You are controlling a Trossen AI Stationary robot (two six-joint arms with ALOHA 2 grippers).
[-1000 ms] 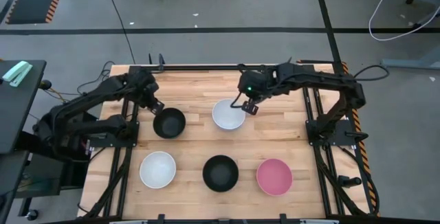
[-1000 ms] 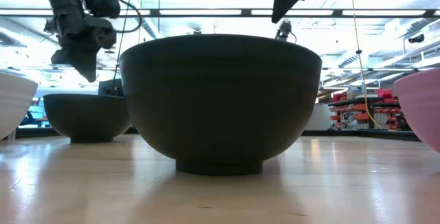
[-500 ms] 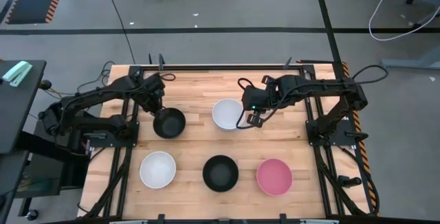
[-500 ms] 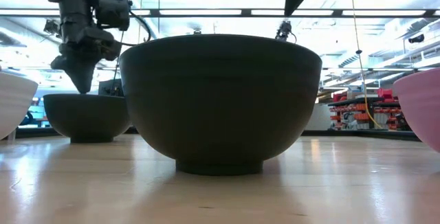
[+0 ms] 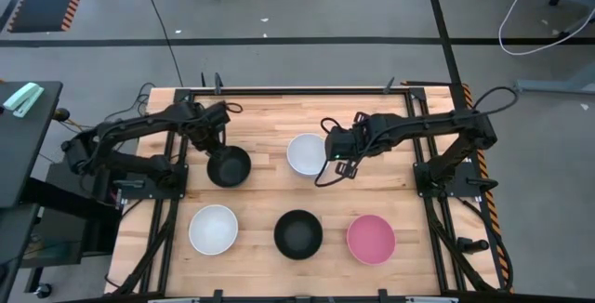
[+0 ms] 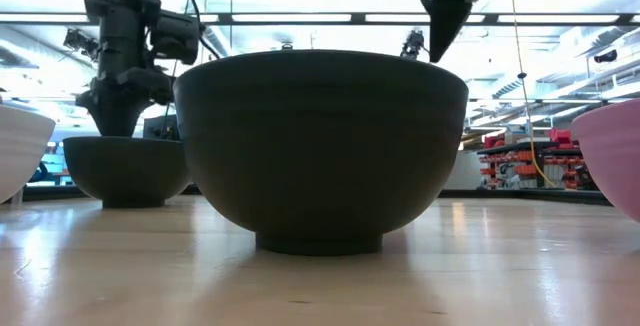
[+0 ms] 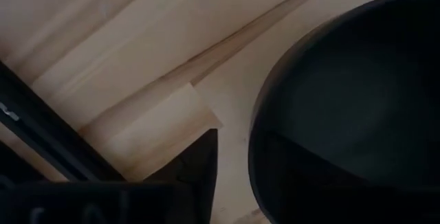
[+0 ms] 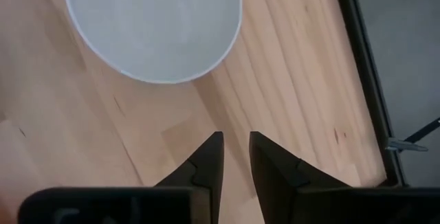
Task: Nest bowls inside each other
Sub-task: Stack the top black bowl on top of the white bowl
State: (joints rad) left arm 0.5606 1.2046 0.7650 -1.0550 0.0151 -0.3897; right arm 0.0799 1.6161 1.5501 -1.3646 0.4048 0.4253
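Five bowls show, each resting on its foot on the wooden table. At the far side are a black bowl [image 5: 229,166] [image 7: 344,107] and a pale whitish bowl [image 5: 309,154] [image 8: 152,25]. Along the near edge are a white bowl [image 5: 213,229], a second black bowl [image 5: 298,234] [image 6: 320,146] and a pink bowl [image 5: 371,239]. A sixth bowl is not seen. My left gripper [image 5: 215,147] [image 7: 237,159] is open astride the far black bowl's far-left rim, one finger inside, one outside. My right gripper [image 5: 326,175] [image 8: 236,145] hangs above the table, just near-right of the pale bowl, open by a narrow gap. My left gripper comes at the far black bowl's far-left rim [image 7: 258,138] from above, one finger [image 7: 203,165] outside the wall and the other inside the hollow. Whether either finger touches the rim, I cannot tell. The bowl sits upright on the table.
Black frame rails run along the table's left [image 5: 177,201] and right [image 5: 418,201] sides. Bare wood lies between the far and near rows and right of the pale bowl [image 5: 381,177]. The near black bowl fills the middle of the low view.
My left gripper has moved down onto the far black bowl's far-left rim. My right gripper has drawn away from the pale bowl's right rim toward the near edge. No bowl has moved.
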